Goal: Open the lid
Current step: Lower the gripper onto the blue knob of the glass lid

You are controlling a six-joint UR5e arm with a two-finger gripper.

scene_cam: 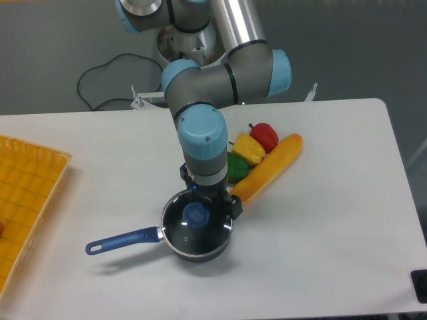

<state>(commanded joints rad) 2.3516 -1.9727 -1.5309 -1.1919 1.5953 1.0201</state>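
Note:
The lid, a clear glass disc with a metal rim and a blue centre knob, sits closed on the dark blue saucepan, whose long handle points left. My gripper hangs low over the lid's back right part, just right of the knob. Its jaws look spread and hold nothing. One dark fingertip shows near the rim; the other is largely hidden under the wrist.
Behind the saucepan lie a long orange-yellow vegetable, a green pepper, a yellow pepper and a red pepper. A yellow mesh tray fills the left edge. A dark object sits at the right front corner.

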